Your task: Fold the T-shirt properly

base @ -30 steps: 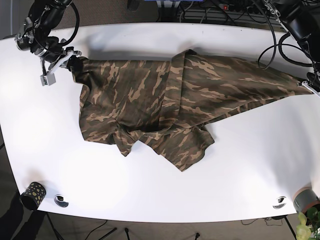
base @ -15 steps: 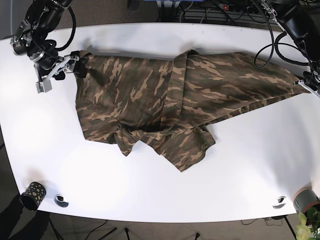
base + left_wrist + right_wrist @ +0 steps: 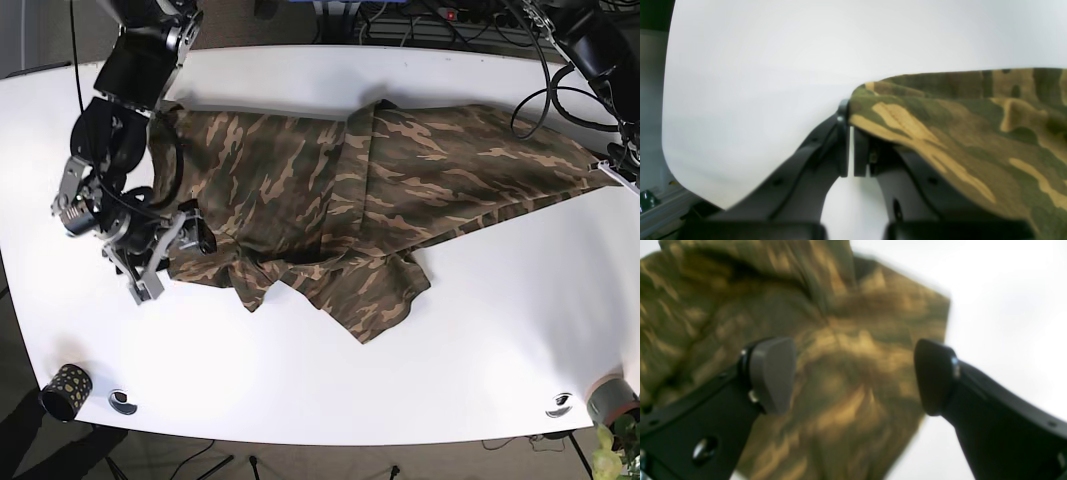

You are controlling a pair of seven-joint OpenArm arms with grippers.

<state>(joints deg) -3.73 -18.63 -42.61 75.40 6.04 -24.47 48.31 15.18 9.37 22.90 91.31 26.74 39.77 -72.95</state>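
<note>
The camouflage T-shirt [image 3: 330, 190] lies crumpled across the white table [image 3: 300, 370], with a bunched fold at its lower middle. My right gripper [image 3: 190, 238] is over the shirt's lower-left edge. In the right wrist view it [image 3: 853, 376] stands open, the fabric [image 3: 846, 396] below and between its fingers [image 3: 773, 373]. My left gripper [image 3: 612, 168] is at the shirt's far right tip. The left wrist view shows it [image 3: 848, 140] shut on the shirt's edge [image 3: 940, 133], which drapes over one finger.
A black cup with gold dots [image 3: 65, 390] and a small roll [image 3: 122, 402] sit at the front left corner. Another small roll [image 3: 560, 405] and a grey pot [image 3: 610, 398] sit at the front right. Cables [image 3: 560, 95] hang by the back right.
My right gripper has let go of the shirt's upper-left corner and moved down to its lower-left edge, now open. The left gripper still holds the right tip.
</note>
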